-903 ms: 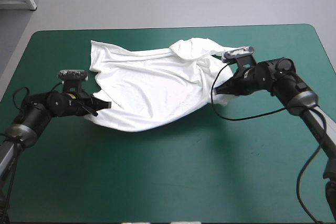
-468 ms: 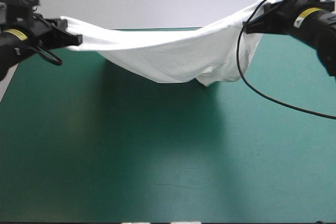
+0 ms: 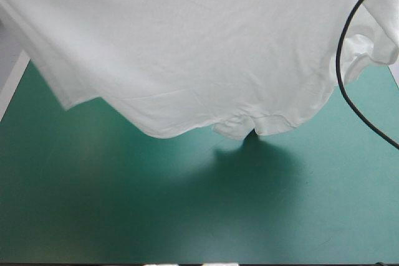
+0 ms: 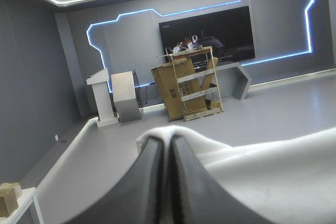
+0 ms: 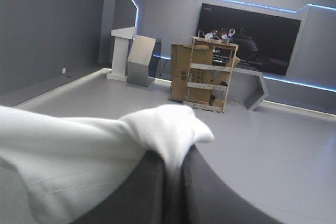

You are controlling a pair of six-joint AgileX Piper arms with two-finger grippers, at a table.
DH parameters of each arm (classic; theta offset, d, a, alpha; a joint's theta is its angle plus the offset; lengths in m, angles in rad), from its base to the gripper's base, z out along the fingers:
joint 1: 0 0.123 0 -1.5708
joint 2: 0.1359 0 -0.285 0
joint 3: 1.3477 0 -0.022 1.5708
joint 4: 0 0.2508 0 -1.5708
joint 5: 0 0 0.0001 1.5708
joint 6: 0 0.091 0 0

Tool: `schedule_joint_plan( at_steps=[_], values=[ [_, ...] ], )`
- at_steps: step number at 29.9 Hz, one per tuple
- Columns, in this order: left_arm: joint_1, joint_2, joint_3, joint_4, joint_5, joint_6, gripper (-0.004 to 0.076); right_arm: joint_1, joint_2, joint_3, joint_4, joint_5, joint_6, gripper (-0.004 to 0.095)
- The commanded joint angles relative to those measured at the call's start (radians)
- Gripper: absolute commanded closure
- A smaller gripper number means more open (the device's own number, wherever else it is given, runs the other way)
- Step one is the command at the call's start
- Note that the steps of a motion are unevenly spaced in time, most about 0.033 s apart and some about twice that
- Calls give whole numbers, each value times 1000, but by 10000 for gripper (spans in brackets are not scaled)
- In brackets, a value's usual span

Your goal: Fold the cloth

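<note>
The white T-shirt [image 3: 187,48] hangs spread in the air and fills the upper half of the high view, its lowest fold [image 3: 249,126] dangling over the table's middle. Both arms are raised almost wholly out of that view. In the left wrist view my left gripper [image 4: 167,142] is shut on the T-shirt [image 4: 273,171], the black fingers meeting in an arch with white cloth spilling past them. My right gripper [image 5: 176,166] is likewise shut on the T-shirt [image 5: 79,156], a bunched corner poking out above its fingertips.
The teal-green table [image 3: 156,216] lies well below the hanging shirt, with the shirt's shadow [image 3: 255,160] on it right of the middle. The table's left edge [image 3: 14,88] shows beside the cloth. Both wrist views look level into the room.
Both grippers have risen further with the T-shirt, from table level to above the high view. The shirt has left the table and now hangs stretched between them, close to the camera.
</note>
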Motion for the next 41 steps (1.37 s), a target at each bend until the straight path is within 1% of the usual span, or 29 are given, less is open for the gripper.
schedule_joint_plan(
  at_steps=[1, 5, 8, 11, 16, 19, 25, 28, 32, 36, 38, 40, 41],
  values=[
    [-5, -5, -50, 56, -25, -7, 705, -2, -26, -51, 8, -80, -42, 922],
    [-5, -4, -61, 114, -16, -7, 705, -2, -30, -59, 57, -122, -53, 922],
    [-5, 3, -57, 161, -18, -7, 705, -2, -18, -59, 61, -155, -51, 922],
    [-5, 45, -45, 171, -23, -7, 705, -2, 42, -59, 52, -178, -51, 922],
    [-5, 184, 22, 171, -21, -16, 705, -2, 203, -59, 52, -197, -50, 922],
    [-5, 280, 65, 165, 5, -18, 704, -2, 296, -59, 44, -191, -41, 922],
    [-5, 469, 75, 166, 35, -18, 704, -4, 493, -59, 44, -169, -37, 922],
    [-3, 543, 75, 189, 38, -18, 705, -4, 585, -59, 44, -194, -37, 921],
    [-3, 627, 75, 276, 43, -36, 705, -10, 700, -59, 64, -229, -37, 921],
    [-3, 697, 77, 458, 76, -92, 705, -15, 800, -59, 114, -277, -43, 917],
    [-3, 726, 77, 522, 83, -119, 705, -15, 835, -59, 140, -302, -50, 882],
    [-1, 755, 77, 543, 81, -157, 705, -15, 864, -59, 189, -323, -75, 797],
    [1, 772, 77, 543, 81, -169, 704, -15, 878, -59, 213, -332, -98, 722]
  ],
)
